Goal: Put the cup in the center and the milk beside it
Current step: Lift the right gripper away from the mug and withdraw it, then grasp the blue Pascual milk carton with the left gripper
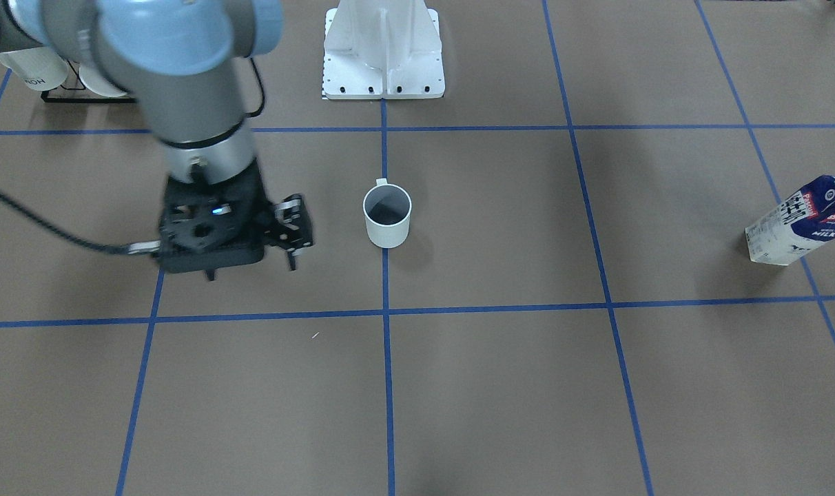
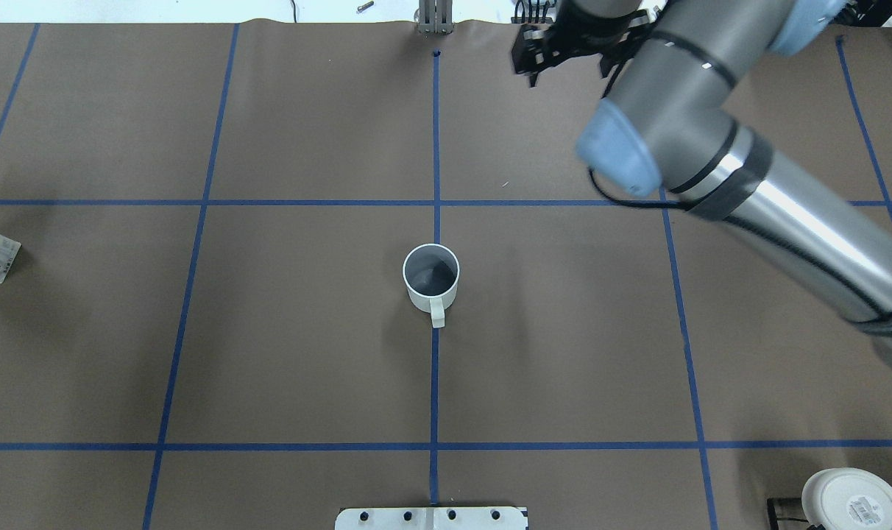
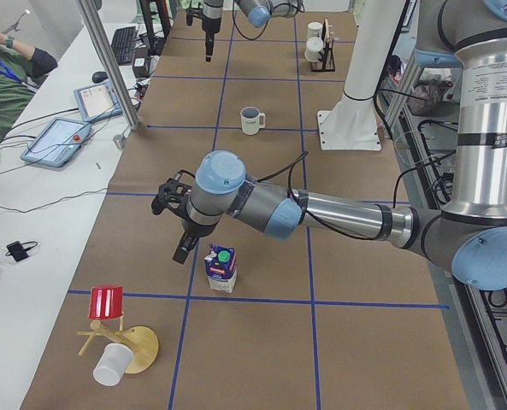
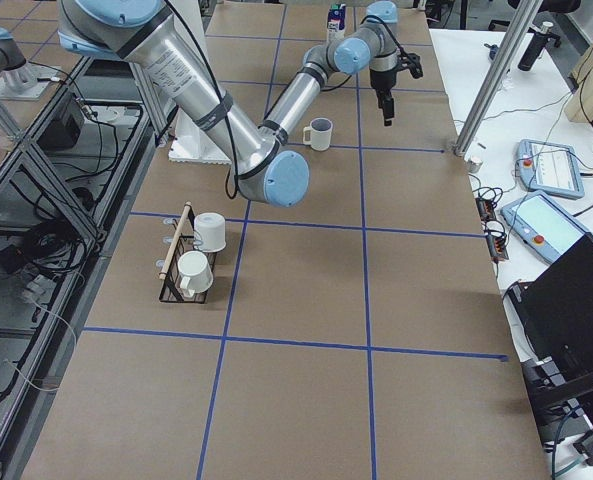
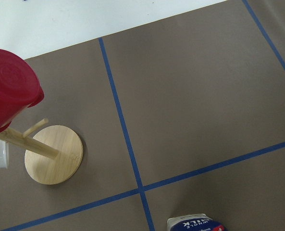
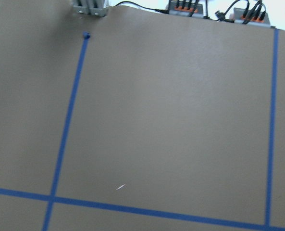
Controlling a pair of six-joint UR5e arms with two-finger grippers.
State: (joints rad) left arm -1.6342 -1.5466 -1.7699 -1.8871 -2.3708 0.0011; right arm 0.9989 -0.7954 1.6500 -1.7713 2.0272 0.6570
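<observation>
The cup (image 1: 388,220) is a small white mug with a dark grey inside. It stands upright on the blue tape line at the center (image 2: 490,309), and shows in the overhead view (image 2: 431,283) with its handle toward the robot. My right gripper (image 1: 251,271) is open and empty. It hangs above the table, well apart from the cup, toward the operators' edge (image 2: 567,70). The milk (image 1: 800,220) stands upright far out on my left side (image 3: 221,269). My left gripper (image 3: 179,249) hovers close beside the carton and is open.
A wooden mug tree (image 3: 125,346) with a red cup (image 3: 108,303) and a white cup (image 3: 109,366) stands beyond the milk. A black rack (image 4: 181,262) with white cups sits on my right. The white robot base (image 1: 383,55) is behind the cup. An operator and tablets are at a side table.
</observation>
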